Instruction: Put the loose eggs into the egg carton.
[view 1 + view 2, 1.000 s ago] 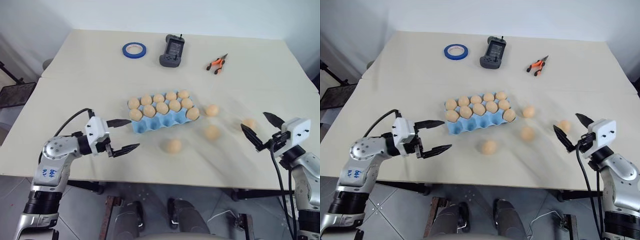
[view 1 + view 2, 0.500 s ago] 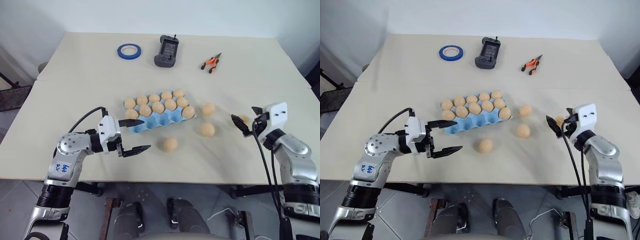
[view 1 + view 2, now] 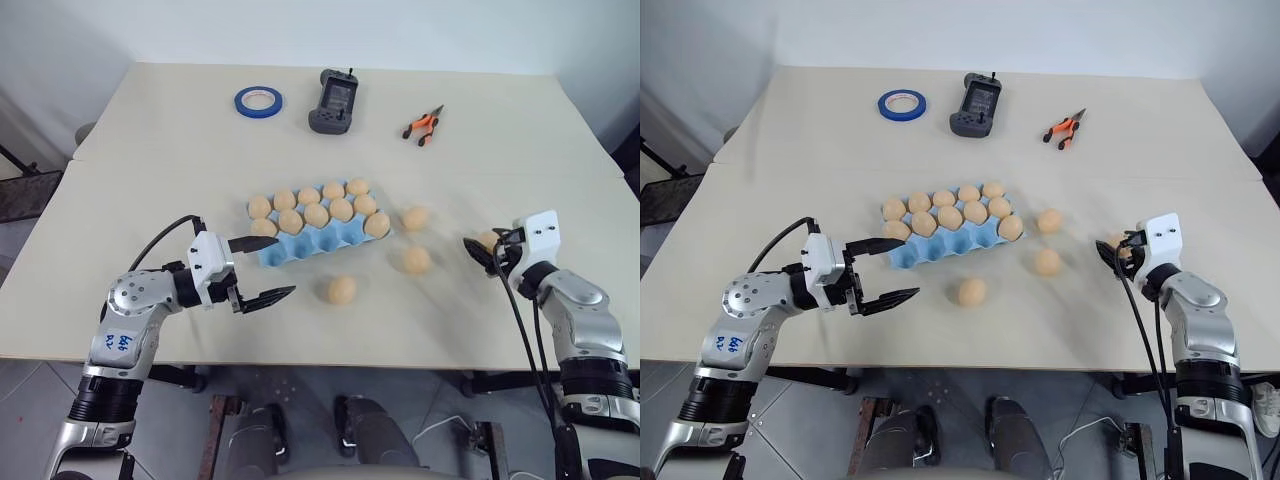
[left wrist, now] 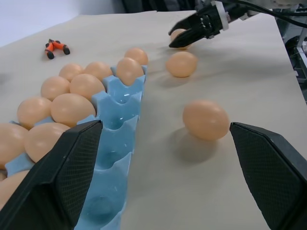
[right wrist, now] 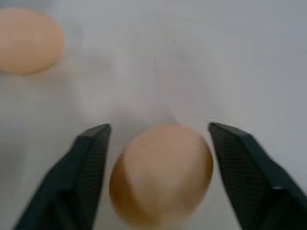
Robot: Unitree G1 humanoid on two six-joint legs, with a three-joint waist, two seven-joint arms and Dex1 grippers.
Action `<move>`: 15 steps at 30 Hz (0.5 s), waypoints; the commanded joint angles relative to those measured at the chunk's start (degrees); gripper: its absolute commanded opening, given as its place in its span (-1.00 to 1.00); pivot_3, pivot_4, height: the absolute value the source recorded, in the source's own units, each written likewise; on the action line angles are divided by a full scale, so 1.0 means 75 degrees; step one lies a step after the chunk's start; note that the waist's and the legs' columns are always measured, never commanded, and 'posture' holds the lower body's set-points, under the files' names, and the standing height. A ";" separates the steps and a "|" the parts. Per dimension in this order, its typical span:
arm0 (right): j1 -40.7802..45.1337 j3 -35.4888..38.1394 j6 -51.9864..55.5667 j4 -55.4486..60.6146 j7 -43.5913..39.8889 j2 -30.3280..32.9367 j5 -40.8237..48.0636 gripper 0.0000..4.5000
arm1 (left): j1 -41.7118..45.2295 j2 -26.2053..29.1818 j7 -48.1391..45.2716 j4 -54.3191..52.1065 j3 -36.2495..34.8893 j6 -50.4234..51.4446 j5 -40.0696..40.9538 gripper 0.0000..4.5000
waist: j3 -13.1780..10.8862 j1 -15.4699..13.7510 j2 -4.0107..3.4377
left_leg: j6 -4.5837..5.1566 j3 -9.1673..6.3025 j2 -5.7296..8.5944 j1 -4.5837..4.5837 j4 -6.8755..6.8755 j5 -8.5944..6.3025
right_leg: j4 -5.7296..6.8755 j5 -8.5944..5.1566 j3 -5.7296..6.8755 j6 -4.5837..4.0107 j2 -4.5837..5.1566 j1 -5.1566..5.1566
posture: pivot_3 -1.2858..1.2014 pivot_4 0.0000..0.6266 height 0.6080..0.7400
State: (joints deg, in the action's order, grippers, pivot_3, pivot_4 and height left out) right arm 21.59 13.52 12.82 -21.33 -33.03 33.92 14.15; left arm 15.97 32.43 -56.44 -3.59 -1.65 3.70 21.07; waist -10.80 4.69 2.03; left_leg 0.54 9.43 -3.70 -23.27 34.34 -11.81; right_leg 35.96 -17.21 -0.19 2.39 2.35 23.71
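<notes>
- The egg carton [image 3: 318, 232] sits mid-table, its far two rows filled with eggs and the near row of cups bare but for one egg at its right end.
- Four loose eggs lie on the table [image 3: 160, 150] to the right of and in front of the carton: one egg near the front edge [image 3: 341, 290], one just off the carton's right end [image 3: 415, 218], one a bit nearer than that [image 3: 416, 260], and the far-right egg [image 5: 162, 170].
- The right gripper [image 5: 158, 163] is down at that far-right egg, a finger on either side. From the wrist view the fingers [image 5: 88, 163] look close to the shell with thin gaps, though the blur makes it hard to tell whether they touch; I can't say it's gripped.
- The left gripper [image 3: 258, 268] hovers in front of the carton's left end, fingers spread wide, holding nothing.
- Along the far side of the table lie a blue tape ring [image 3: 258, 99], a dark handheld controller [image 3: 331, 102] and small orange-handled pliers [image 3: 421, 125], well apart from the eggs.
</notes>
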 commanded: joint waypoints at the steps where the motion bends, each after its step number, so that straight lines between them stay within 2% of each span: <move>1: -0.0025 0.0151 0.0009 0.0393 0.0013 0.0067 0.0089 -0.03 | 0.0054 0.0089 0.0068 -0.0177 -0.0184 -0.0062 0.0040 1.00 | 0.0000 0.0017 0.0000 | 0.0000 0.0001 0.0000 0.0000 0.0000 0.0000 | 0.0000 0.0000 -0.0002 0.0000 0.0000 0.0000 | 0.03 -0.52 1.00; 2: -0.0020 0.0128 0.0055 0.0457 -0.0019 0.0043 0.0118 -0.08 | 0.0061 0.0111 0.0080 -0.0165 -0.0209 -0.0066 0.0032 1.00 | 0.0000 0.0018 0.0000 | 0.0000 0.0002 0.0000 0.0001 0.0000 0.0000 | 0.0000 0.0000 -0.0003 0.0001 0.0000 0.0000 | 0.03 -0.52 1.00; 9: 0.0324 -0.0189 0.0195 0.1808 -0.0878 -0.0336 0.0883 -0.08 | -0.0111 0.0306 0.0301 -0.0155 -0.0563 -0.0109 0.0026 1.00 | -0.0001 0.0024 -0.0002 | -0.0001 0.0000 -0.0004 0.0002 -0.0005 0.0001 | 0.0003 0.0003 0.0002 0.0006 -0.0005 0.0001 | 0.03 -0.52 1.00; 12: 0.1196 -0.1096 0.0972 0.2792 -0.1174 -0.0797 0.1189 -0.08 | -0.0451 0.0393 0.0588 -0.0176 -0.0994 -0.0043 0.0082 1.00 | -0.0004 0.0135 -0.0006 | -0.0001 0.0007 -0.0007 0.0003 -0.0008 0.0001 | 0.0006 0.0005 -0.0006 0.0010 -0.0007 0.0007 | 0.03 -0.52 1.00; 15: 0.1566 -0.1681 0.1301 0.2969 -0.1141 -0.1153 0.1033 -0.08 | -0.0679 0.0386 0.0772 -0.0201 -0.1191 -0.0001 0.0085 1.00 | -0.0003 0.0142 -0.0004 | -0.0014 -0.0001 -0.0012 0.0003 -0.0011 0.0009 | 0.0027 0.0001 0.0003 0.0002 -0.0007 0.0018 | 0.03 -0.52 1.00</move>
State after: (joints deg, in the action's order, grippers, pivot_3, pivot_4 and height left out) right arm 33.49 1.95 20.85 -0.50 -41.53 25.65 21.57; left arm 11.60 34.75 -51.61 -3.77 -8.59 3.79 21.07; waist -10.82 5.76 2.00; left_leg 0.39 9.34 -3.79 -23.25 34.22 -11.72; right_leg 36.16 -17.24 -0.08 2.33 2.30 23.86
